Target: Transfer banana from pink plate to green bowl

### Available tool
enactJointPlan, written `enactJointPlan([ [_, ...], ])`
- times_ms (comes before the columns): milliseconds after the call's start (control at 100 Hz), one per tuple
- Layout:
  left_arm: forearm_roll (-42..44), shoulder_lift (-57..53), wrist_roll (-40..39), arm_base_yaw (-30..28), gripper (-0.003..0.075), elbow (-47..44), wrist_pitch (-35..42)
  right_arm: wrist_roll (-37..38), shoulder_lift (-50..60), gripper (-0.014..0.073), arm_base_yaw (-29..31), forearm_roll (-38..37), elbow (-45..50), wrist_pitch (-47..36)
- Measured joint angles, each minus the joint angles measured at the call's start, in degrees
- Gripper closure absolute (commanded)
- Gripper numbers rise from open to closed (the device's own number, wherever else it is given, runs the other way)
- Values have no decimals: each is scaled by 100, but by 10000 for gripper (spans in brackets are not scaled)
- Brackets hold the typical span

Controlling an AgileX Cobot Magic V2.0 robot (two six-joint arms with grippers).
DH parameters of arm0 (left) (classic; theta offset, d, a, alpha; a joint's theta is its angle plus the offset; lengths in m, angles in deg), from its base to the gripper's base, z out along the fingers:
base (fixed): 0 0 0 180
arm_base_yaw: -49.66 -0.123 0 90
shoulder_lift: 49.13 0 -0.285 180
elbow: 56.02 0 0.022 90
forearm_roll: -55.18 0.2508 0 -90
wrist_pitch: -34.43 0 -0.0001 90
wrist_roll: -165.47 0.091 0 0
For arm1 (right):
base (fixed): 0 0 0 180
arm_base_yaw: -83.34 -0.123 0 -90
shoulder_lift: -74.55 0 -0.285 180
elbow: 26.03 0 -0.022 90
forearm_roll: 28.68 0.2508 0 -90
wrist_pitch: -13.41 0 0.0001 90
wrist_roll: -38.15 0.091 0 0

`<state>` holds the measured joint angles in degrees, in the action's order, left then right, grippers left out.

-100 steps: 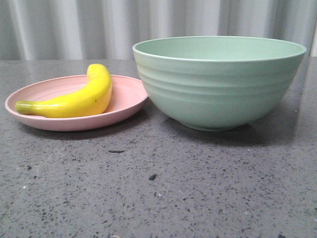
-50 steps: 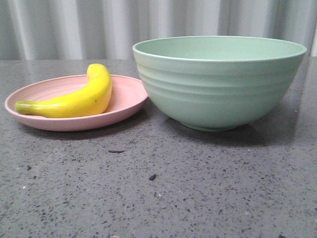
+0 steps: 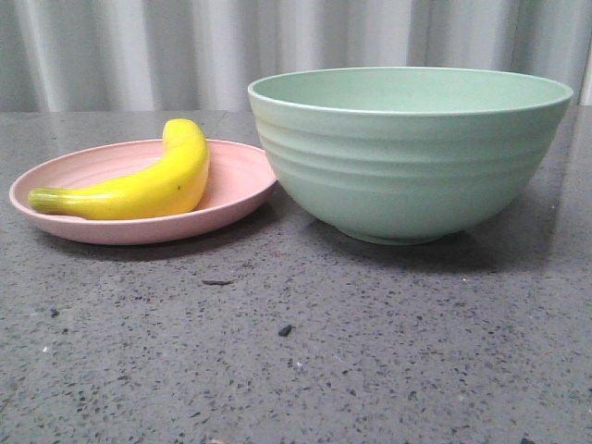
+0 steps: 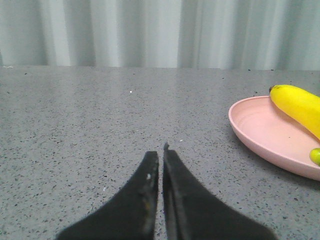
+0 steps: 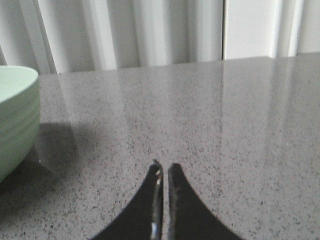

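The yellow banana (image 3: 148,180) lies on the pink plate (image 3: 236,185) at the left of the front view, its greenish stem end toward the left. The green bowl (image 3: 407,153) stands upright just right of the plate, almost touching it. No gripper shows in the front view. My left gripper (image 4: 160,153) is shut and empty, low over the table, well apart from the plate (image 4: 260,132) and the banana (image 4: 297,105). My right gripper (image 5: 164,167) is shut and empty over bare table, away from the bowl (image 5: 17,115).
The dark speckled tabletop (image 3: 370,342) runs back to a pale pleated curtain (image 3: 185,46). Small dark crumbs (image 3: 285,329) lie on the table in front of the plate and bowl.
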<state>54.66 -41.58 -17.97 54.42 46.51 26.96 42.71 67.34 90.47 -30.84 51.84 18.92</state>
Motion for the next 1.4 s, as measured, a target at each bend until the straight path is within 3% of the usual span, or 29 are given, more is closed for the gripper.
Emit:
enactJointPlan([
  [1400,-138,55,0,0,741,0,-86,10,0,657,0,394,0,-4],
])
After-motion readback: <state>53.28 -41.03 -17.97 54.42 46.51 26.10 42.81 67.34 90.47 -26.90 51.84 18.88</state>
